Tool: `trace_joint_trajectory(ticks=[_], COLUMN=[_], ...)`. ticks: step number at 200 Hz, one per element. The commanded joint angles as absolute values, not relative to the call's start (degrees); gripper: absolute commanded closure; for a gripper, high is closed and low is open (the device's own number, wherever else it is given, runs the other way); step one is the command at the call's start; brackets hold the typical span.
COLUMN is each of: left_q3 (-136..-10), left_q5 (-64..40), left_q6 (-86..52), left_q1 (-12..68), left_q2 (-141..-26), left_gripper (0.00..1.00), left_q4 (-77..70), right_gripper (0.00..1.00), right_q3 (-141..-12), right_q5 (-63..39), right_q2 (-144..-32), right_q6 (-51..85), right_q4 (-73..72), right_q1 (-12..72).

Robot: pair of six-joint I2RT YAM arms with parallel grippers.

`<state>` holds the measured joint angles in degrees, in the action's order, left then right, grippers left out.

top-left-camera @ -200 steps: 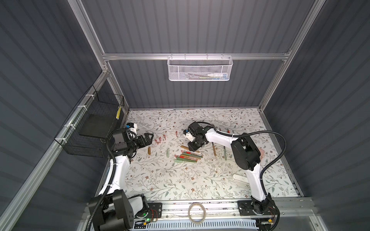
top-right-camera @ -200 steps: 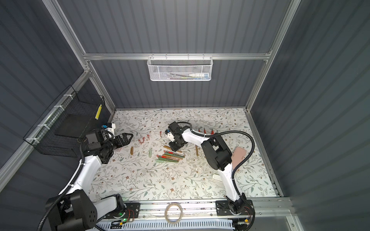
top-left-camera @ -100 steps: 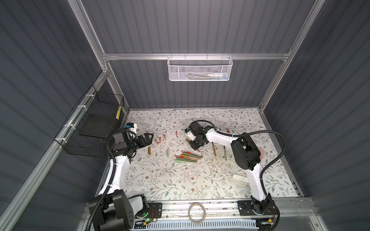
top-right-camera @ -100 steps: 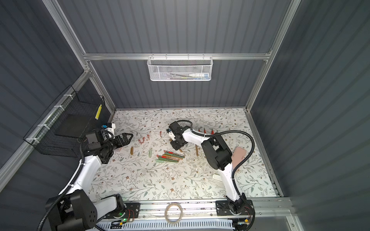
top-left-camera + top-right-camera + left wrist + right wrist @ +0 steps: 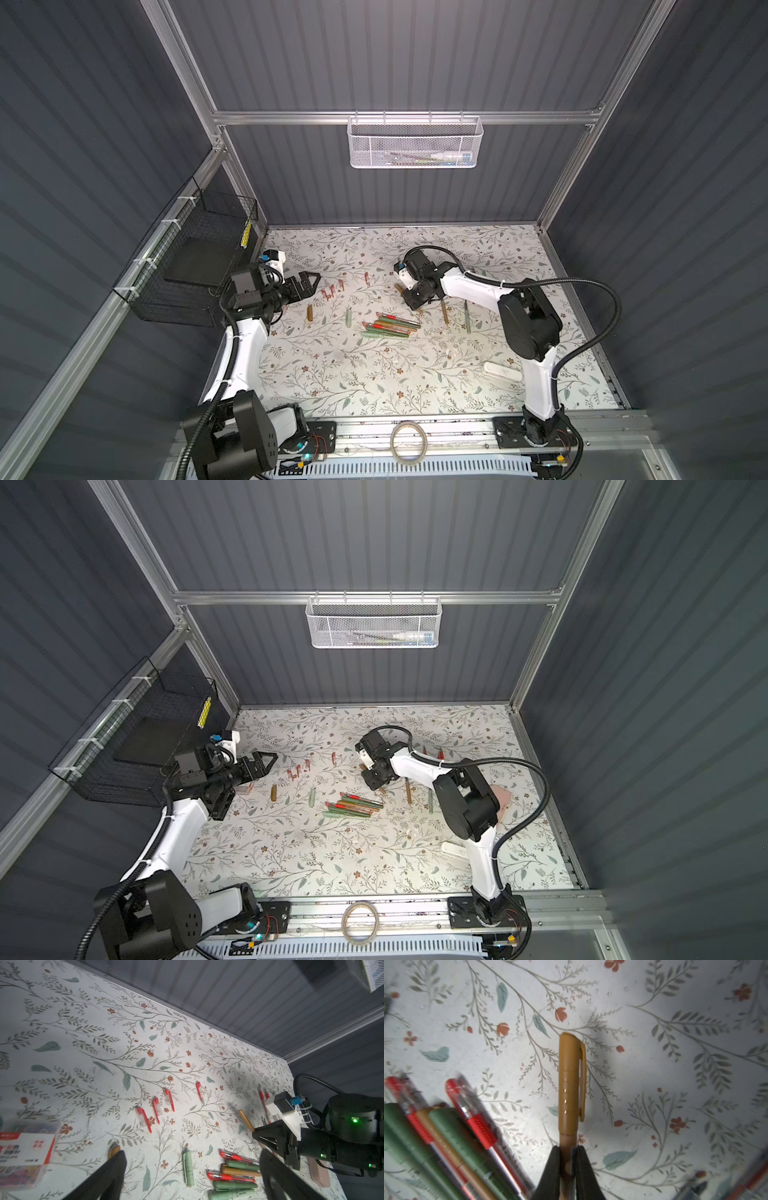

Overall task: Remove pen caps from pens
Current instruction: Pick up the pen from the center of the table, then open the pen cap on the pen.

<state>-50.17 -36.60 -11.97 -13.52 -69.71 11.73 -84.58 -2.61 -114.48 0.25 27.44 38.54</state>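
My right gripper (image 5: pixel 568 1159) is shut on the barrel of a mustard-brown pen (image 5: pixel 570 1084); its cap (image 5: pixel 572 1059) is on and points away from the jaws. In both top views this gripper (image 5: pixel 415 305) (image 5: pixel 379 785) is low over the mat behind a pile of pens (image 5: pixel 390 326) (image 5: pixel 353 806) (image 5: pixel 234 1176). My left gripper (image 5: pixel 311 279) (image 5: pixel 193 1155) stands open and empty at the left. Loose red-clipped caps (image 5: pixel 332 291) (image 5: pixel 155 1109), a brown cap (image 5: pixel 309 312) and a green cap (image 5: pixel 188 1167) lie in front of it.
A brown pen (image 5: pixel 444 311) and a thin green pen (image 5: pixel 467 318) lie right of the pile. A white case (image 5: pixel 502 371) is front right, a pink case (image 5: pixel 500 798) behind my right arm. A paper-clip box (image 5: pixel 25 1153) and black wire basket (image 5: pixel 195 266) are at the left.
My right gripper's jaws have closed on the mustard-brown pen and shifted slightly toward the back. The left arm has stayed still and open.
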Motion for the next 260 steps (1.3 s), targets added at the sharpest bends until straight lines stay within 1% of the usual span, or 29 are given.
trace_joint_trajectory(ticks=[1, 22, 38, 53, 70, 97, 124, 167, 203, 233, 251, 260], left_q3=[-55.37, -60.19, -63.48, -64.58, -64.3, -61.05, -57.43, -52.78, -53.46, -54.29, -54.57, -54.57], left_q5=[-42.65, -42.46, -42.45, -42.77, -44.42, -49.61, -52.68, -53.63, -54.04, -53.7, -52.72, -52.5], left_q6=[-13.32, -13.11, -12.22, -11.58, -14.93, -22.37, -28.74, -38.3, -40.09, -41.05, -38.56, -37.23], left_q1=[-12.57, -9.32, -5.1, -0.77, 2.58, 5.02, 7.58, 11.17, 13.65, 14.19, 14.63, 14.89], left_q2=[-72.33, -75.62, -78.01, -80.1, -82.55, -85.35, -87.37, -90.9, -93.17, -93.88, -93.73, -93.65], left_gripper=[0.0, 0.0, 0.0, 0.0, 0.0, 0.01, 0.01, 0.01, 0.04, 0.13, 0.22, 0.28], left_q4=[12.47, 14.05, 14.98, 14.07, 10.67, 0.74, -8.3, -21.39, -23.97, -24.52, -21.92, -20.51], right_gripper=[1.0, 1.0, 1.0, 1.0, 1.0, 1.0, 1.0, 1.0, 1.0, 1.0, 1.0, 1.0], right_q3=[-80.04, -76.03, -72.12, -68.76, -66.17, -61.3, -59.5, -58.9, -59.85, -63.13, -62.92, -63.53], right_q5=[-4.13, -4.71, -4.88, -2.75, -1.27, -0.43, -0.7, -1.75, -3.06, -2.64, -2.35, -1.84], right_q2=[-107.36, -102.18, -97.82, -94.31, -91.46, -87.8, -87.28, -88.67, -90.5, -92.46, -92.68, -92.9], right_q6=[4.68, 9.45, 12.61, 14.8, 17.9, 22.42, 26.01, 29.54, 31.3, 30.84, 31.18, 30.85], right_q4=[22.73, 18.93, 15.54, 12.57, 10.67, 5.04, 1.72, -3.34, -6.97, -3.68, -4.54, -3.43], right_q1=[38.52, 38.63, 39.31, 40.34, 41.33, 43.42, 44.95, 47.35, 49.64, 50.92, 51.12, 51.09])
